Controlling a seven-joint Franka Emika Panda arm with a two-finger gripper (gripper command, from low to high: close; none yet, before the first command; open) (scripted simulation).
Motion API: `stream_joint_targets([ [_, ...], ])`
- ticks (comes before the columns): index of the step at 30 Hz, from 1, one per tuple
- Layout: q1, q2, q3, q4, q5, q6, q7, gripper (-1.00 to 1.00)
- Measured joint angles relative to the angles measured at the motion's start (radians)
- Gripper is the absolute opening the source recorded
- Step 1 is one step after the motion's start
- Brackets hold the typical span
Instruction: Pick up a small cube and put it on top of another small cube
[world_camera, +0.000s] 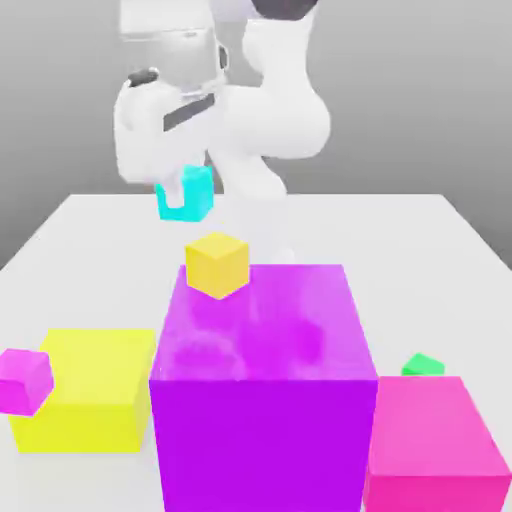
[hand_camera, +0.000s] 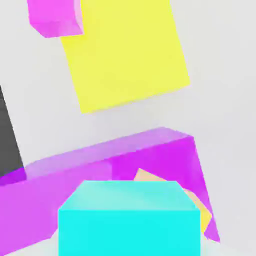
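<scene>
The small cyan cube (world_camera: 186, 196) is clamped in the closed gripper (world_camera: 178, 190), aloft behind the small yellow cube (world_camera: 217, 264) on the purple block (world_camera: 262, 380). Recommended: centre squarely overhead, descend slowly, release level.

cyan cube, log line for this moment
gripper: shut on cyan cube | cube: lifted off table | below it: small yellow cube | stack: not yet done
</scene>
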Motion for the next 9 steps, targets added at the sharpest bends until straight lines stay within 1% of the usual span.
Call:
stream_joint_targets([
  [2,-0.002,0.007,0.007,-0.038,0.004,0.045,0.008,-1.00],
  [4,0.000,0.030,0.017,-0.091,0.011,0.121,0.009,-1.00],
  [5,0.001,0.042,0.022,-0.117,0.014,0.158,0.010,1.00],
  [9,0.001,0.042,0.022,-0.117,0.014,0.158,0.010,1.00],
])
